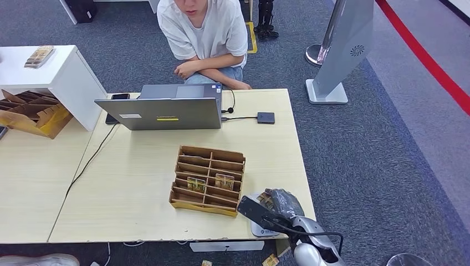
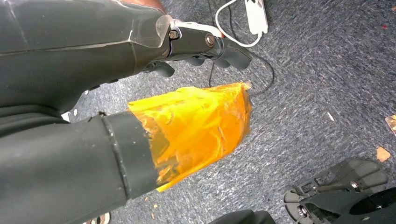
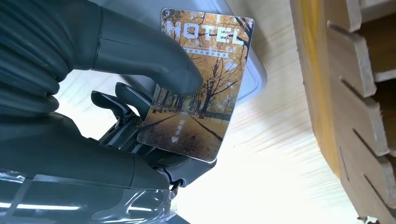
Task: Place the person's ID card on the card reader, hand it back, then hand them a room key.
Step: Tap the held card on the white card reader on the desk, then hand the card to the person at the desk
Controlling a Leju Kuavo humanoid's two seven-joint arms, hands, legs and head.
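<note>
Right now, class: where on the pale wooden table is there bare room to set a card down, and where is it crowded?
Bare patches: the pale wooden table left of the brown slotted wooden card rack, and the strip between the grey laptop and that rack. Crowded: the near right corner, where the right hand holds the autumn-printed hotel card over the white reader.

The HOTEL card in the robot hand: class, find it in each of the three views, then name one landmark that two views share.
Head view: the HOTEL card sits at the table's near right corner, held by the right robot hand, beside the wooden organizer.
Left wrist view: not in it.
Right wrist view: centre of the picture, pinched under the thumb.
Shared landmark: the wooden organizer, at the picture's right edge in the right wrist view.
</note>
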